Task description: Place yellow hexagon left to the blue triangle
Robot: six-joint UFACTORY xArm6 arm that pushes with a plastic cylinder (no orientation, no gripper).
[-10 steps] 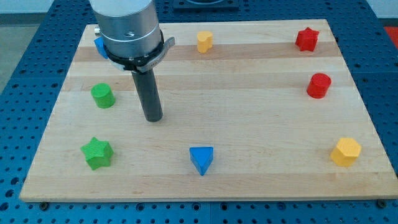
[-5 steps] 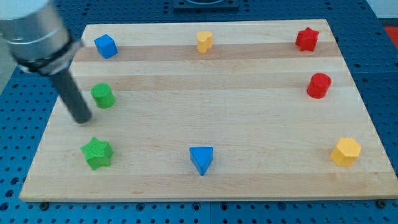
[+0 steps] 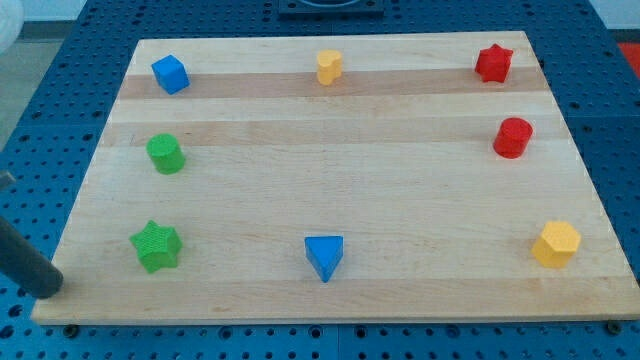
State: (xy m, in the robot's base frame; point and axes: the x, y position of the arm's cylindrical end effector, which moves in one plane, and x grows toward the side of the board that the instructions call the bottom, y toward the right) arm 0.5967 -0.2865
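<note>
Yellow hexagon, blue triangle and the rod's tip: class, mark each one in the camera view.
yellow hexagon (image 3: pixel 556 244), camera view, on its top face.
blue triangle (image 3: pixel 324 255), camera view, on its top face.
my tip (image 3: pixel 48 288), camera view, at the rod's lower end, left of the green star.

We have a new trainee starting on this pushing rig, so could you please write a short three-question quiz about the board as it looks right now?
1. True or false: my tip touches the green star.
2. Which block lies nearest the blue triangle?
A. red star
B. green star
C. blue cube
3. Fill in: the yellow hexagon sits near the board's bottom-____ corner in the view.

Key
1. False; my tip stands apart from it, at the board's bottom-left edge.
2. B.
3. right.
</note>
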